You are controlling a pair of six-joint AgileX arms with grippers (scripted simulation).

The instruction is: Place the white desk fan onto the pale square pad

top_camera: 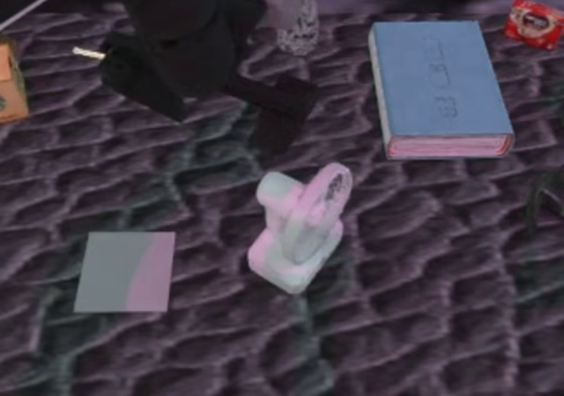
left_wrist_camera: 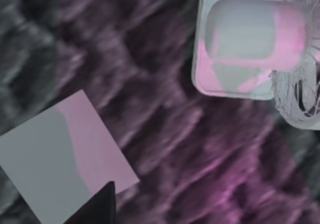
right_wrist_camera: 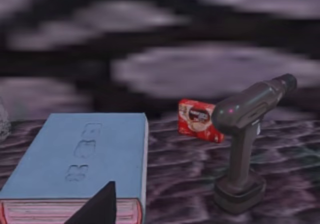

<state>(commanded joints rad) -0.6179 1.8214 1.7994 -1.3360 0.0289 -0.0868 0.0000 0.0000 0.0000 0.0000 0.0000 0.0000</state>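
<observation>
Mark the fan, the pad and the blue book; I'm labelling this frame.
white desk fan (top_camera: pixel 295 233), top view, on its motor housing.
pale square pad (top_camera: pixel 125 272), top view, at its centre.
blue book (top_camera: pixel 434 74), top view, on its cover.

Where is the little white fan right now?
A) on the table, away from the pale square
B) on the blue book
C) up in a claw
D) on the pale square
A: the white fan stands on the table, apart from the pale square toward the left.
</observation>
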